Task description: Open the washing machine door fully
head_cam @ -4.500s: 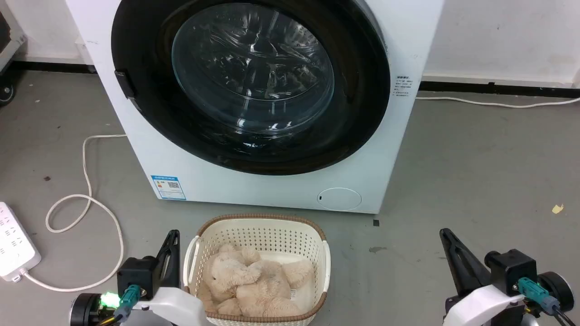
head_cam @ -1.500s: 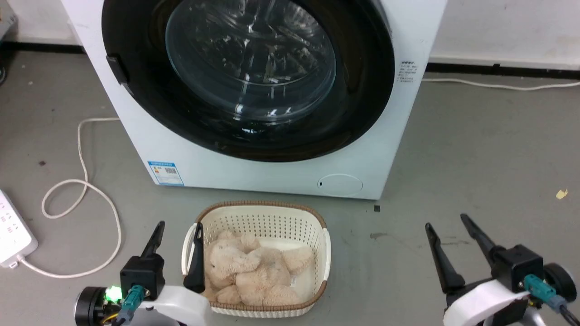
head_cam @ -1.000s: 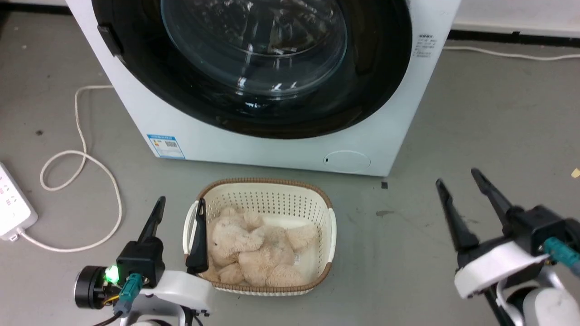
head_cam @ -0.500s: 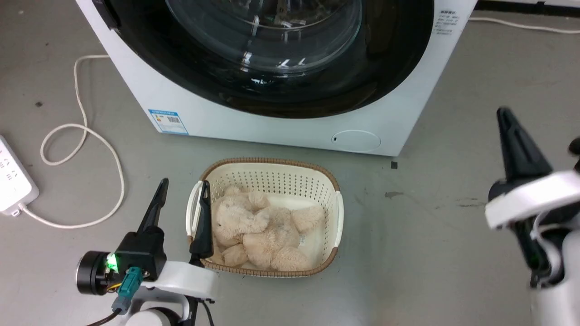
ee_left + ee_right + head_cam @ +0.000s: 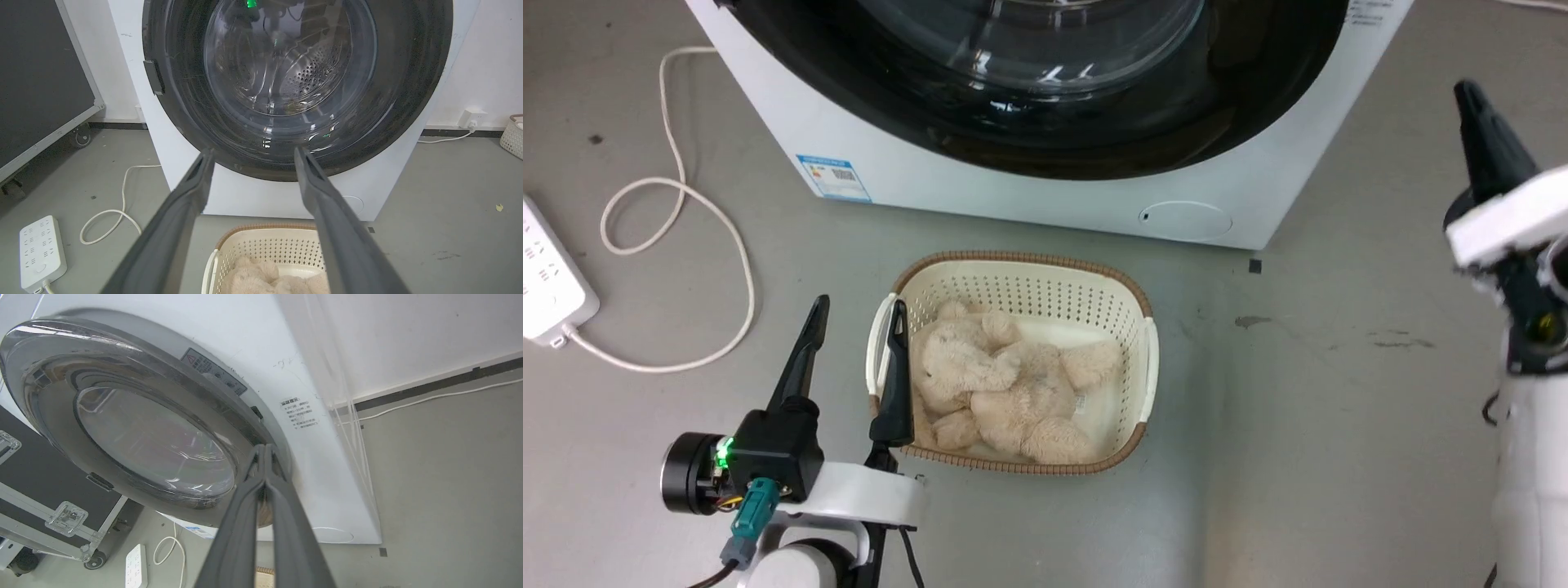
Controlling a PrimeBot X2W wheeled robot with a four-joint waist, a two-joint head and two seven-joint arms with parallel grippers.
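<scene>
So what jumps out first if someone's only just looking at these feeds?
The huge glossy black round door with its bulging glass centre dominates, closed on the big white box-shaped washing machine. In front on the grey floor, a cream perforated basket holds a beige plush bear, right by the open left gripper.

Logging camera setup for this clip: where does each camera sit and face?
Head view: on the head, looking down at the floor, basket and lower washing machine; left gripper lower left, right gripper at right edge.
Left wrist view: faces the washing machine door squarely, between its open fingers.
Right wrist view: looks obliquely along shut fingers at the door's right rim.
Shared: all three show the door.
</scene>
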